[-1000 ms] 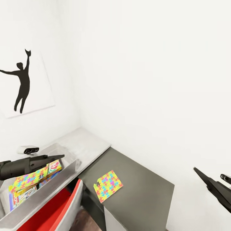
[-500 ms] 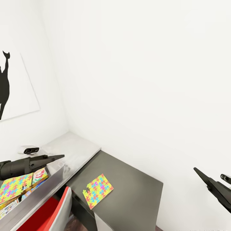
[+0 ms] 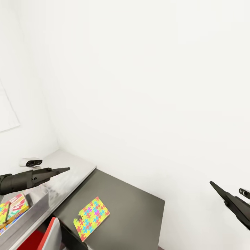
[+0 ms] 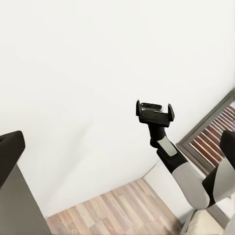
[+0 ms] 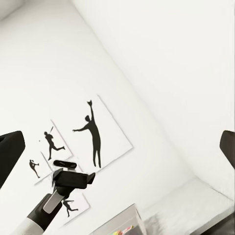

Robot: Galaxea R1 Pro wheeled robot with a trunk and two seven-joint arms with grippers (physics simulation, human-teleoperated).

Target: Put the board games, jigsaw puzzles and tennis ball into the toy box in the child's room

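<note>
One jigsaw puzzle [image 3: 91, 218] lies flat on the table's lower dark grey section [image 3: 135, 215], a piece missing at one corner. The toy box [image 3: 34, 205] stands on the pale grey top [image 3: 69, 172] at the lower left. It holds a red-and-yellow board game [image 3: 16, 205] and the edge of another jigsaw puzzle [image 3: 2, 212]. My left gripper [image 3: 64, 169] hovers open over the box's end. My right gripper [image 3: 213, 185] hangs open in the air far right of the table, nothing in it. The tennis ball is out of view.
White walls meet in a corner behind the table. A red chair [image 3: 33, 241] is tucked under the table's edge below the box. Baseball silhouette prints [image 5: 93, 134] hang on the wall. Wood plank floor [image 4: 112, 213] lies beyond the table.
The camera has swung to the right, so table, box and puzzle have slid left in the picture and the silhouette print has left it. Both arms keep their pose.
</note>
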